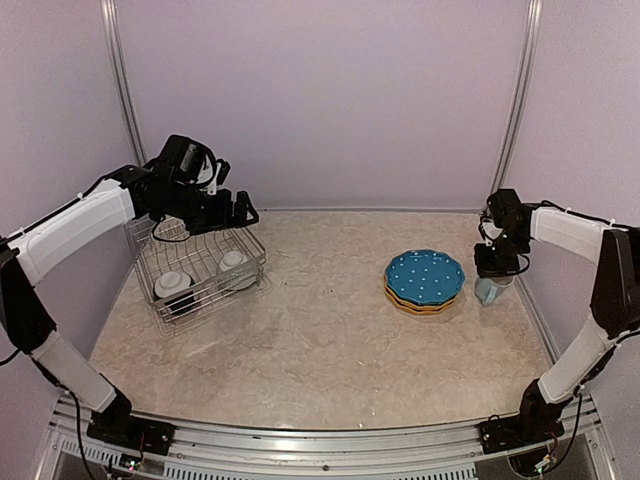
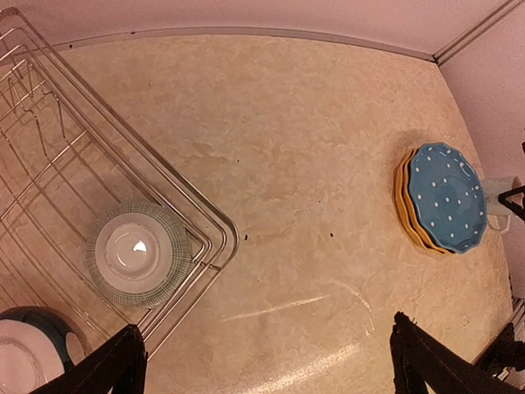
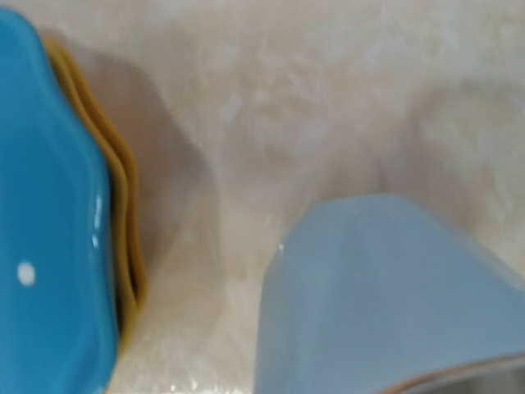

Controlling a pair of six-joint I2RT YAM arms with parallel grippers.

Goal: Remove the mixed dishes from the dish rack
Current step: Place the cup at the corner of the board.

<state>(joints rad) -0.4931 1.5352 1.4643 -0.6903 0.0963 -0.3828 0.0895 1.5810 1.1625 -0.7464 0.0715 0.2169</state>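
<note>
The dish rack (image 1: 160,262) stands at the left and holds two small white bowls (image 1: 173,285) (image 1: 235,263). My left gripper (image 1: 236,212) hovers open and empty above the rack's far right corner. In the left wrist view its gripper (image 2: 271,365) is spread wide over bare table, with a bowl (image 2: 135,254) and a second bowl (image 2: 20,355) in the rack (image 2: 215,234). The blue plate (image 1: 424,274) lies on the orange plates (image 1: 415,304). My right gripper (image 1: 497,266) is down on the light blue mug (image 1: 491,291). The mug (image 3: 385,295) takes up the lower right of the right wrist view, and the fingers are hidden there.
The plate stack (image 3: 49,205) sits just left of the mug, a small gap between them. The right wall and its rail run close behind the mug. The rack stands near the left wall. Marbled tabletop (image 1: 320,330) lies between rack and plates.
</note>
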